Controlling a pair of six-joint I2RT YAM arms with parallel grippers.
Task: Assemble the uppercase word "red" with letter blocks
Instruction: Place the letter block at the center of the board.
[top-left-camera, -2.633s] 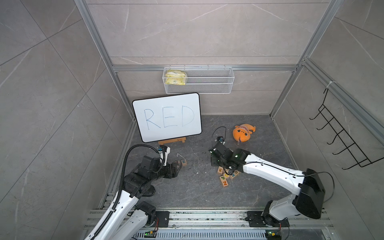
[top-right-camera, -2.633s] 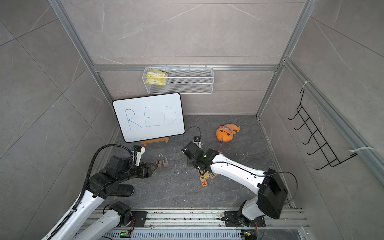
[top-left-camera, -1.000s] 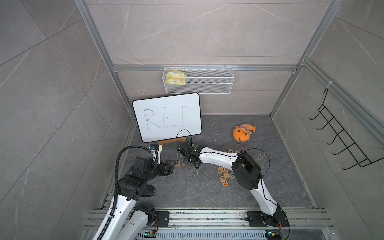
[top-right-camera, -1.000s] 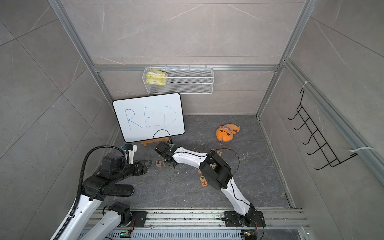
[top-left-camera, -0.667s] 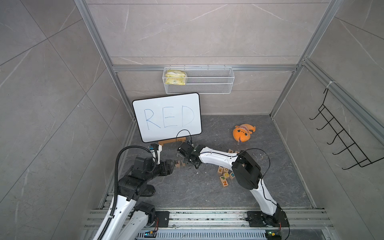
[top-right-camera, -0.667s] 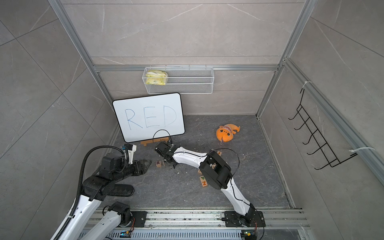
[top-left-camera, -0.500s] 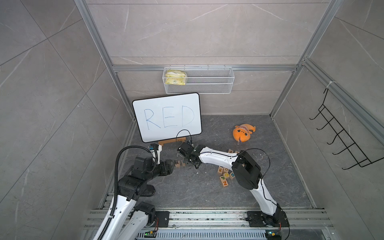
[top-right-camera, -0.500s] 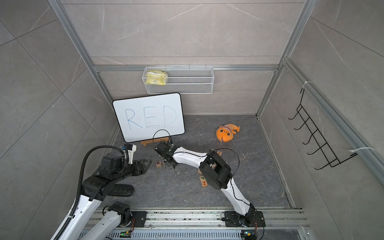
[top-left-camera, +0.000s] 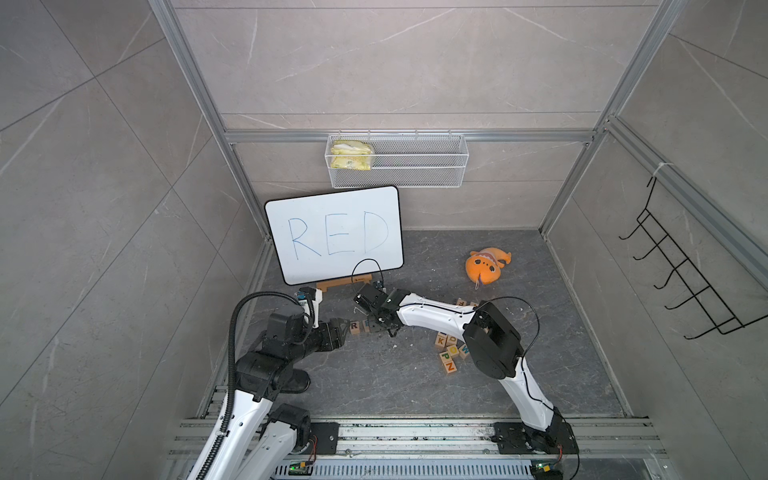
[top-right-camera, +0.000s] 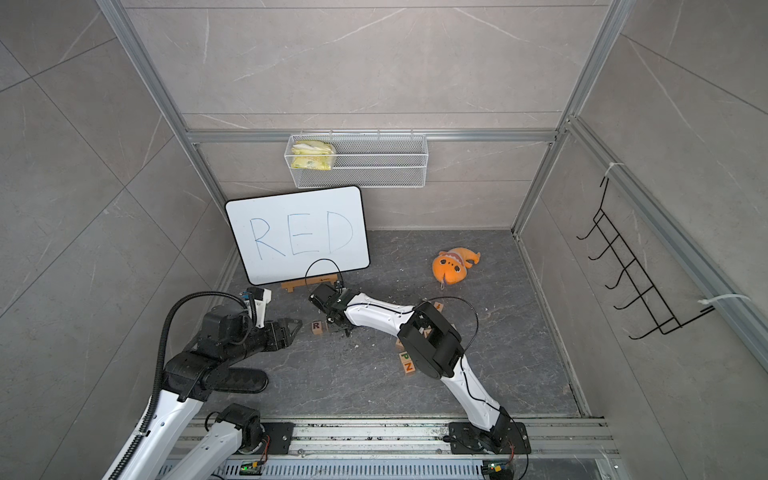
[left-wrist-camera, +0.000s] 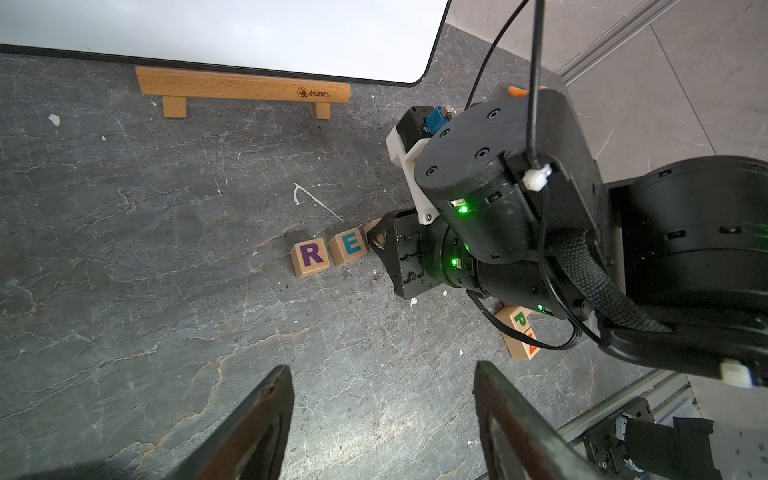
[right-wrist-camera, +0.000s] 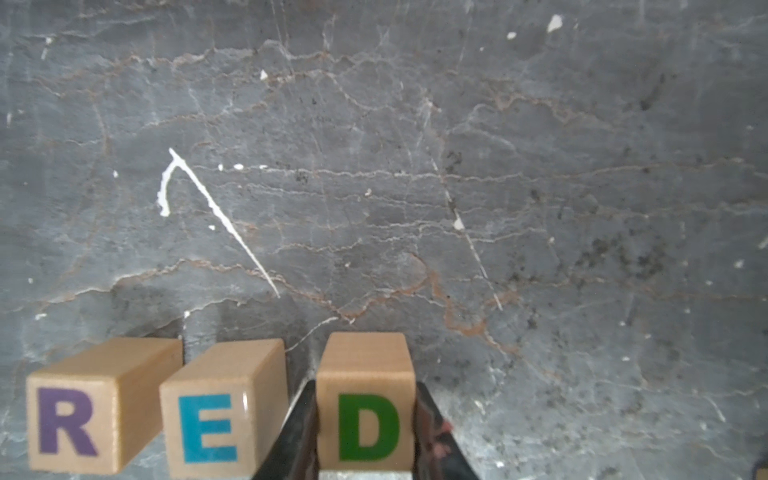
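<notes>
My right gripper (right-wrist-camera: 365, 390) clamps the D block (right-wrist-camera: 365, 419) beside the E block (right-wrist-camera: 212, 424) and R block (right-wrist-camera: 70, 419), in front of the whiteboard. Only letting go seems left. My left gripper (left-wrist-camera: 380, 365) gapes empty.

Robot lab test cell: aluminium extrusion frame (top-left-camera: 498, 136) boxed in with grey stone-look panels (top-left-camera: 104, 208), left arm (top-left-camera: 241, 419) and right arm (top-left-camera: 432, 318) bolted to a slotted rail (top-left-camera: 395, 432) at the table (top-left-camera: 374, 386) edge, cabling exposed. Staged props: whiteboard (top-left-camera: 332, 232), letter blocks (top-left-camera: 444, 356), plush toy (top-left-camera: 484, 266), wire basket (top-left-camera: 415, 170), hook rack (top-left-camera: 685, 260)
</notes>
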